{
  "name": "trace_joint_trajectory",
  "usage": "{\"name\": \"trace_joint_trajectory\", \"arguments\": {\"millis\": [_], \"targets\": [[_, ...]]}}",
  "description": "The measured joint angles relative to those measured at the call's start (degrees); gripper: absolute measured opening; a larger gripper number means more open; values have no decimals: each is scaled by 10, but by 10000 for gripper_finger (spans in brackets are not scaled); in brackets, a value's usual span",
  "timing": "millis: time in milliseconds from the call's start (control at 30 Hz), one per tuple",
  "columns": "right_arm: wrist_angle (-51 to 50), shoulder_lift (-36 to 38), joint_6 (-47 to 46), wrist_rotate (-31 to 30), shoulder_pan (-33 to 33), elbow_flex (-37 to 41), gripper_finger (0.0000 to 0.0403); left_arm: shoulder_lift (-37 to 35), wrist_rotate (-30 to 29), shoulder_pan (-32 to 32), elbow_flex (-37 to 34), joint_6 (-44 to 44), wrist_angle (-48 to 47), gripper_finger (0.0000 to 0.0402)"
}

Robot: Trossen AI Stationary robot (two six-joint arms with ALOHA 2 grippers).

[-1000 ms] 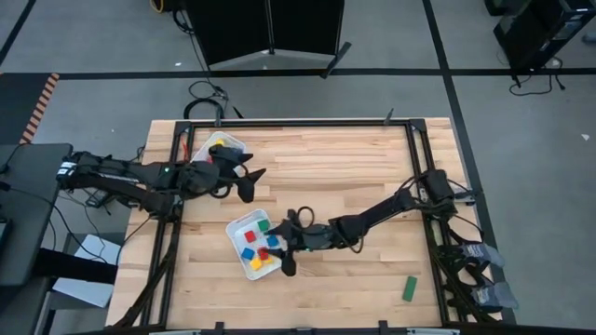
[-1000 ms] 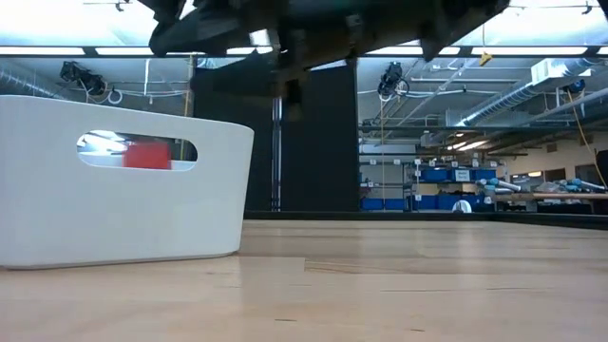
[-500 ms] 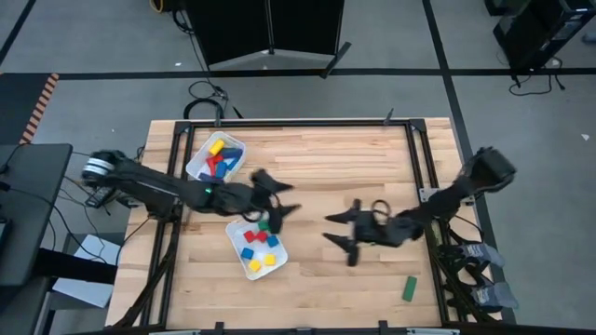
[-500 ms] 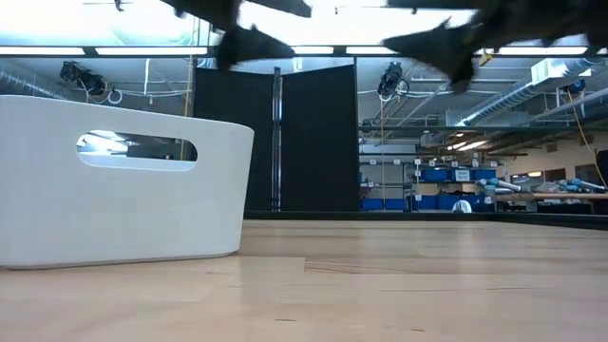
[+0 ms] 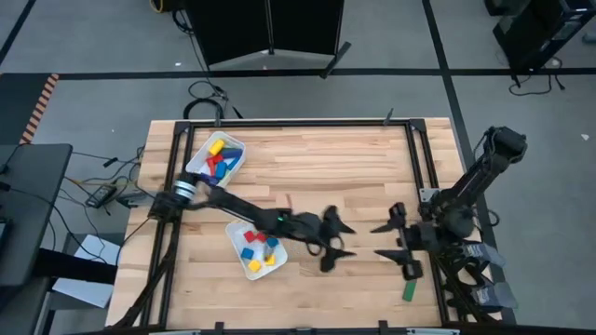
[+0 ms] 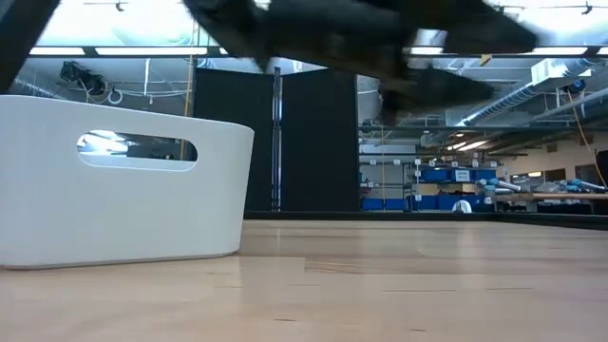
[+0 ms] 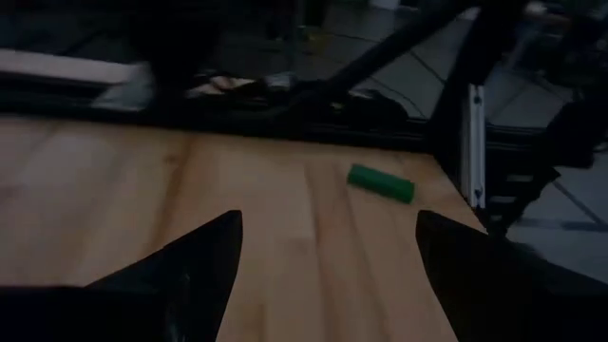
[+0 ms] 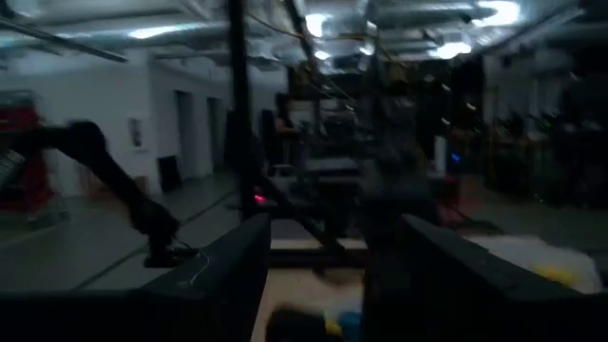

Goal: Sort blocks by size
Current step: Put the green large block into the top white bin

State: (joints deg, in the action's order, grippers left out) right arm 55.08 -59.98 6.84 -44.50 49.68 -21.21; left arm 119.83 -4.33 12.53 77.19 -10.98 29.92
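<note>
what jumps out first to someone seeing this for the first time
Probably the left arm stretched across the table, its open left gripper past the near white tray of small coloured cubes. A lone green bar lies near the table's front right corner, with the open right gripper just behind it. A second tray of blocks sits back left.

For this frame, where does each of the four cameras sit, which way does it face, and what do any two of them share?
High view: overhead, straight down on the table; both arms, left gripper open mid-table, right gripper open near the right edge.
Low view: table height, level toward the room; white tray, blurred arms above.
Left wrist view: forward past its open fingers at the green block.
Right wrist view: faces the room; own fingers.
Shared: high and left wrist both show the green block.
</note>
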Motion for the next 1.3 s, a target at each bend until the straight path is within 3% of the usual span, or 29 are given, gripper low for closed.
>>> {"name": "trace_joint_trajectory", "arguments": {"millis": [300, 533, 700, 933, 1133, 1300], "targets": [[3, 35, 73, -26, 72, 0, 238, 229, 43, 15, 296, 65, -43, 321], [-28, 28, 10, -67, 88, -2, 232, 343, 67, 18, 522, 63, -238, 321], [-169, 2, -55, -177, 122, -50, 232, 340, 67, 18, 542, 64, -234, 321], [-305, -30, -76, -231, 141, -164, 232, 362, 70, 18, 541, 74, -220, 321], [-543, -76, -304, -210, 152, -238, 234, 358, 36, 18, 540, 60, -210, 321], [-720, -137, -482, -104, 144, -313, 234, 356, 7, 13, 540, 47, -204, 300]]}}
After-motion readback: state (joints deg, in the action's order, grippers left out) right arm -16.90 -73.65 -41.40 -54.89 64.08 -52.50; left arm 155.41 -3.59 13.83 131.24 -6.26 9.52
